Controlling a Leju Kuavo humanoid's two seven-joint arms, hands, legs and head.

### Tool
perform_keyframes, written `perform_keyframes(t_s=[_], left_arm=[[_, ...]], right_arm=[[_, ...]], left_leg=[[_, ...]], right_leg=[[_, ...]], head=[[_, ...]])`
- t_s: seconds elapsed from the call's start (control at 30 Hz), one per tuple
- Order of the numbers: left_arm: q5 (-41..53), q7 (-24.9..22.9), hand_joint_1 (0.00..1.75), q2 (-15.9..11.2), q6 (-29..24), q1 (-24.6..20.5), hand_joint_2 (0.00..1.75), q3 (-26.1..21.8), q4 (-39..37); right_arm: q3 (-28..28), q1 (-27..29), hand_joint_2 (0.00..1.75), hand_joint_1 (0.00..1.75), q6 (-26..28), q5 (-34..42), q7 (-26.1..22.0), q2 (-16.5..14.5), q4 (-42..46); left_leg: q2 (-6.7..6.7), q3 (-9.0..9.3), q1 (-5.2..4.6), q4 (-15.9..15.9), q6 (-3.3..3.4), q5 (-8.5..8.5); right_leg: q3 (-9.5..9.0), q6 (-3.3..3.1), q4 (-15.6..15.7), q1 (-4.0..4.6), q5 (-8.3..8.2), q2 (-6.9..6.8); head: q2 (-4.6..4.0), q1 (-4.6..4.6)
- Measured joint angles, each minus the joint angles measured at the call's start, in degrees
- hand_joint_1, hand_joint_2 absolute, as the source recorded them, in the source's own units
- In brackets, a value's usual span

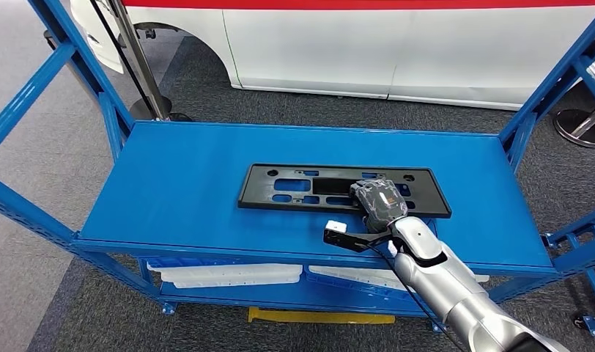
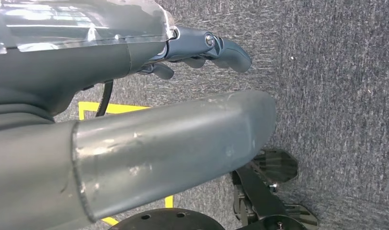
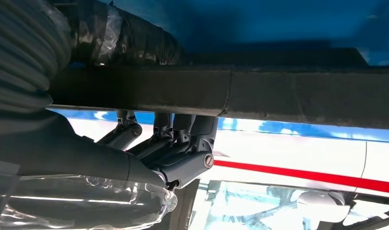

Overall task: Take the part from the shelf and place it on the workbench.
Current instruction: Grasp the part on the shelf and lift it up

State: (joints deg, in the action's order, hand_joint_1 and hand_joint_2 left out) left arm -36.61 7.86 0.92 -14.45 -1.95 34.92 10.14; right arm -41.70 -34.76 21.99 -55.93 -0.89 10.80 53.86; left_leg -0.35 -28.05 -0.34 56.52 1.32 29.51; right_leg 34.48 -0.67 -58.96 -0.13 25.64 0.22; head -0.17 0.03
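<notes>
- From the head view I see the flat black plastic part point(image 1: 344, 189), a long rectangular plate with cut-out slots, held tilted with its near edge raised off the top deck of the blue metal shelf rack point(image 1: 177, 191). As far as I can judge it has not left the shelf, so the main work of the task is not yet done.
- My right hand point(image 1: 379, 202) sits over the near edge of the part, towards its right half. In the right wrist view the dark fingers point(image 3: 183, 143) reach up onto the black edge with the thumb on the other side of it, so I read this as a grip on the part, though I can't tell how firm it is.
- The right silver arm point(image 1: 456, 293) comes in from below across the front lip of the rack.
- My left hand point(image 2: 207, 48) hangs at my side above grey carpet point(image 2: 336, 96); its fingers are partly curled with nothing in them that I can see, and how far closed they are I cannot tell.
- A lower shelf holds pale plastic pieces point(image 1: 228, 275), and a white car body point(image 1: 397, 44) stands behind the rack.
- I see no workbench in these views. My judgement: the grasp is in hand; lifting has begun, while carrying to the workbench and setting down remain.
</notes>
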Motion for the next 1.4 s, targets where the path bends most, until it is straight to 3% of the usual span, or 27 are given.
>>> perform_keyframes(t_s=[0.33,0.47,0.67,0.87,1.1,1.23,1.4], left_arm=[[-0.43,-0.26,0.00,0.00,0.01,0.00,0.00,0.03,0.00],[-0.91,0.23,0.00,0.00,0.32,0.01,1.75,0.02,0.00],[-2.02,1.39,0.00,0.00,2.62,0.04,1.75,-0.26,0.00],[-2.07,0.85,0.00,0.00,2.86,0.15,1.75,-0.78,0.00],[-2.04,0.36,0.00,0.00,2.93,0.19,1.75,-0.79,0.00],[-2.34,-0.41,0.00,-0.02,2.54,0.28,1.75,-0.80,0.00],[-2.37,-0.49,0.00,-0.02,2.09,0.39,1.75,-0.78,0.00]], right_arm=[[0.01,0.00,1.75,1.75,-0.53,0.24,-0.33,-0.13,0.00],[0.02,-0.02,1.75,1.75,-0.87,0.51,-0.41,-0.15,0.00],[0.07,0.02,1.75,1.75,-0.75,1.26,-0.87,-0.15,0.02],[1.47,2.56,1.75,1.75,7.02,0.45,-1.37,-0.42,1.91],[2.60,4.45,1.75,1.75,9.97,-0.70,-2.30,-0.57,4.31],[5.18,6.30,1.75,1.75,16.25,-6.13,-4.66,-0.68,9.33],[11.40,9.06,1.75,1.75,17.52,-12.84,-8.36,-1.23,17.40]], left_leg=[[0.00,0.01,0.00,0.00,0.00,0.00],[0.00,0.03,0.00,0.00,0.00,0.00],[0.00,0.09,0.00,0.00,0.00,0.00],[-0.01,0.06,0.00,0.00,0.00,0.01],[0.00,0.06,0.00,0.00,-0.01,0.03],[-0.01,0.02,-0.17,0.19,0.03,0.09],[-0.03,-0.17,-0.25,0.51,0.21,0.21]], right_leg=[[-0.01,0.00,0.01,0.00,0.00,0.00],[-0.03,0.00,0.01,0.00,0.00,0.00],[-0.11,0.01,0.01,0.00,0.00,0.00],[-0.11,0.01,0.01,-0.01,0.01,-0.04],[-0.08,0.02,0.02,0.00,0.01,-0.03],[-0.07,0.08,0.07,-0.09,-0.02,-0.03],[-0.06,0.28,0.07,-0.11,-0.10,-0.08]], head=[[0.00,-0.01],[0.00,0.01],[0.00,0.00],[0.00,-0.01],[0.00,0.00],[0.00,-0.01],[0.00,-0.01]])
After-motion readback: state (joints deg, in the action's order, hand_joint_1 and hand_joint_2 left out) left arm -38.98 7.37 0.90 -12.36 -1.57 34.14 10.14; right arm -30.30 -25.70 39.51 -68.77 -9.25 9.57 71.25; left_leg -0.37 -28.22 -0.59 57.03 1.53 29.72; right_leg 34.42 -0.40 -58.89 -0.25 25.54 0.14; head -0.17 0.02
